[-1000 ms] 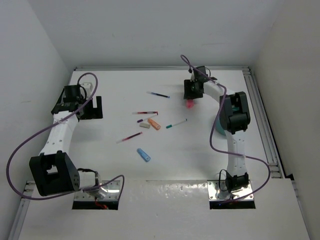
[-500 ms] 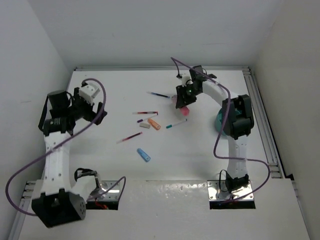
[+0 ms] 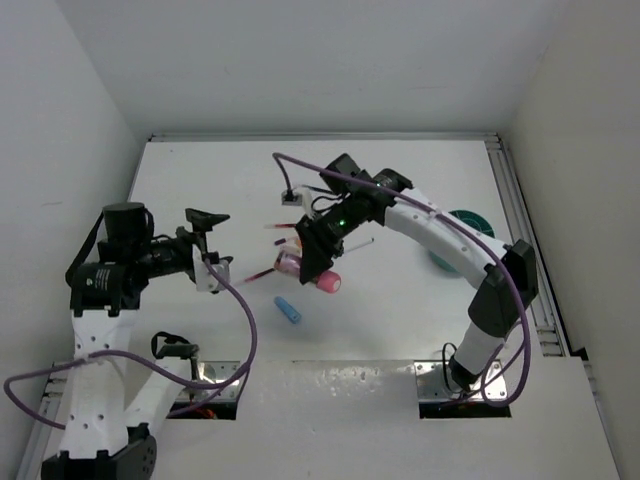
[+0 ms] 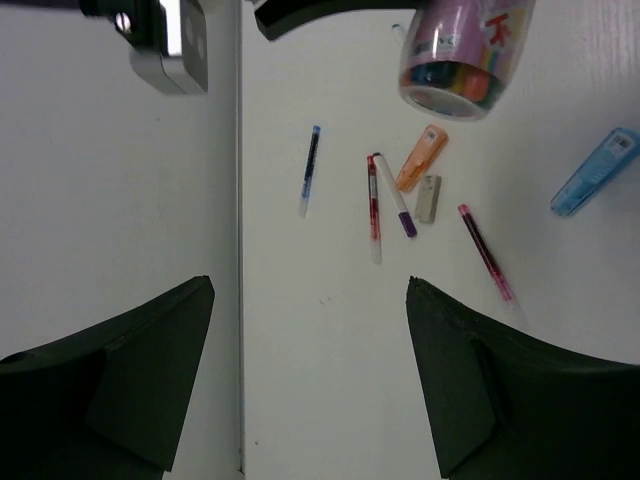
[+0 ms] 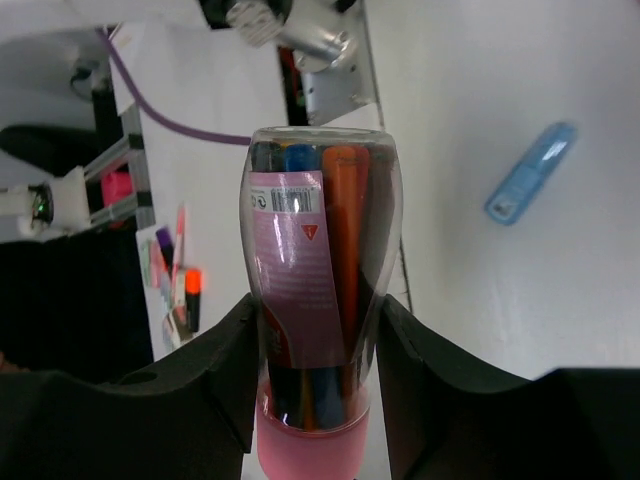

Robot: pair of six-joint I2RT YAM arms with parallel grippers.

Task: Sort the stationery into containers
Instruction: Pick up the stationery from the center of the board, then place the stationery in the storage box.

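My right gripper (image 3: 312,265) is shut on a fat clear tube with a pink label and pink cap (image 3: 326,282), with coloured markers inside. It holds the tube above the table's middle. In the right wrist view the tube (image 5: 315,300) sits between both fingers. My left gripper (image 3: 208,246) is open and empty, raised left of the tube (image 4: 465,50). On the table lie a blue pen (image 4: 310,170), a red pen (image 4: 373,205), an orange stick (image 4: 420,158), a beige eraser (image 4: 428,197), another red pen (image 4: 485,252) and a blue stick (image 3: 288,310). The teal cup (image 3: 470,222) stands at the right, partly behind the right arm.
White walls close the table in at the back and on both sides. A metal rail (image 3: 527,240) runs along the right edge. A purple cable (image 3: 245,320) loops from the left arm over the near table.
My right arm has swung from the far right to the table's middle, carrying the pink tube. My left arm has risen and turned its gripper toward the centre.
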